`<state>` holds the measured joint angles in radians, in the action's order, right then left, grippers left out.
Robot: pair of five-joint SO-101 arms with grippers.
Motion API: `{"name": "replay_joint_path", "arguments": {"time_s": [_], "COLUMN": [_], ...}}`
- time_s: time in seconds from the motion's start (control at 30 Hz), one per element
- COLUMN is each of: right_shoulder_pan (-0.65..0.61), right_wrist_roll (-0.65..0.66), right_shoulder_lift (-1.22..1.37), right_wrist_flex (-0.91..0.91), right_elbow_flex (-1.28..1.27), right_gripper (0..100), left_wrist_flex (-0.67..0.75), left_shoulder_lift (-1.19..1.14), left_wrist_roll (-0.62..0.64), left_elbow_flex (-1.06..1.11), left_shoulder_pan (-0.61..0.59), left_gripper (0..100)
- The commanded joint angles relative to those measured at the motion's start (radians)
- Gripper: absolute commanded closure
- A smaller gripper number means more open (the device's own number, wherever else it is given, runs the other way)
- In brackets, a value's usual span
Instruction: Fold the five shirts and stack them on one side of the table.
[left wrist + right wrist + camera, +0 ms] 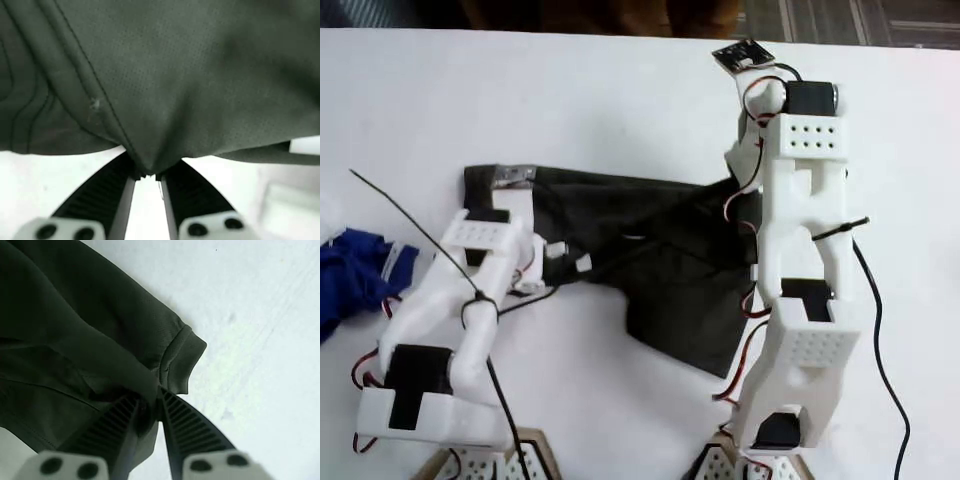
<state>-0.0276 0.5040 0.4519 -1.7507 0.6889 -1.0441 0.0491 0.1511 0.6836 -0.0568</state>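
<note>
Lying rumpled mid-frame, the dark shirt (670, 300) looks light and floppy, best held at hems, with the left gripper (148, 176) and right gripper (149, 407) each clamped on its fabric.

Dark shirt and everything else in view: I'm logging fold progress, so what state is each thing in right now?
dark shirt: spread on the table, rumpled, not folded, pinched in two places.
blue shirt: crumpled, not folded, at the table's edge.
left end effector: shut on a fold of the dark shirt.
right end effector: shut on the dark shirt beside a sleeve cuff.
</note>
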Motion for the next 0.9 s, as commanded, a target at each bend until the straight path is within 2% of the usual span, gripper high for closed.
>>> {"name": "replay_joint_path", "arguments": {"time_s": [0.0, 0.17, 0.3, 0.53, 0.73, 0.87], "right_shoulder_pan": [-0.008, -0.008, -0.008, -0.008, -0.008, -0.008], "right_wrist_roll": [-0.006, -0.006, -0.006, -0.006, -0.006, -0.006], "right_shoulder_lift": [-0.071, -0.071, -0.073, -0.117, -0.294, -0.423], "right_wrist_flex": [-0.022, -0.022, -0.022, -0.022, -0.022, -0.022], "right_elbow_flex": [0.003, 0.005, 0.006, 0.011, 0.011, 0.005], "right_gripper": [98.1, 98.1, 98.1, 98.1, 98.1, 98.1], "left_wrist_flex": [-0.040, -0.230, -0.318, -0.311, -0.316, -0.354], "left_shoulder_lift": [0.028, 0.140, 0.236, 0.273, 0.267, 0.267], "left_wrist_roll": [0.005, 0.002, -0.087, -0.104, -0.098, -0.101], "left_elbow_flex": [-0.031, -0.200, -0.318, -0.360, -0.601, -0.731], "left_shoulder_pan": [0.008, 0.008, 0.006, -0.017, -0.167, -0.192], "left_gripper": [97, 97, 97, 97, 97, 97]}}
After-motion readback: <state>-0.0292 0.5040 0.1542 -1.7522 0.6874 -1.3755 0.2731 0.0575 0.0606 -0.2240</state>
